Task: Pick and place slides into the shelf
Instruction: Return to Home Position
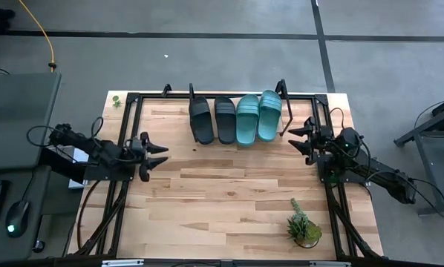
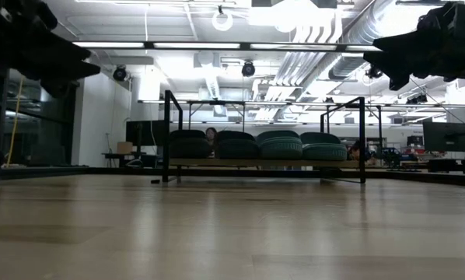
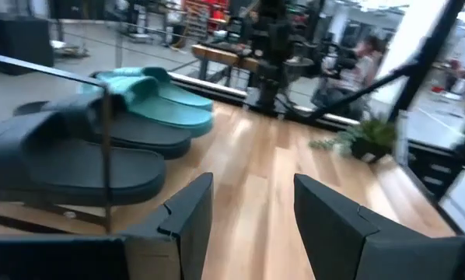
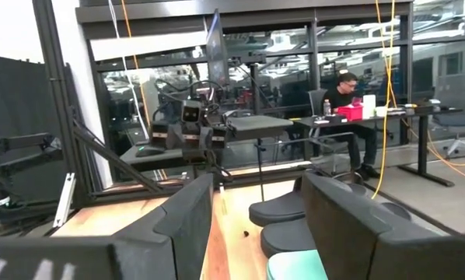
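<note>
Four slides lie side by side on the shelf [image 1: 170, 111] at the table's far edge: two black slides [image 1: 201, 120] [image 1: 225, 119] on the left, two teal-green slides [image 1: 247, 119] [image 1: 269, 115] on the right, resting sole-down on its light board. The low view shows them in a row [image 2: 256, 145] inside the black frame. My left gripper [image 1: 158, 154] hovers open at the table's left side, away from the shelf. My right gripper [image 1: 299, 139] hovers open at the right side, just right of the teal pair. The left wrist view shows the black slides [image 3: 69, 155] and teal slides [image 3: 162, 97] ahead.
A small green potted plant [image 1: 304, 228] stands near the table's near right corner. The shelf's black posts [image 1: 134, 100] rise at the far corners. Bare wooden tabletop [image 1: 229, 193] stretches between the arms. A person sits at a desk [image 4: 349, 97] in the room beyond.
</note>
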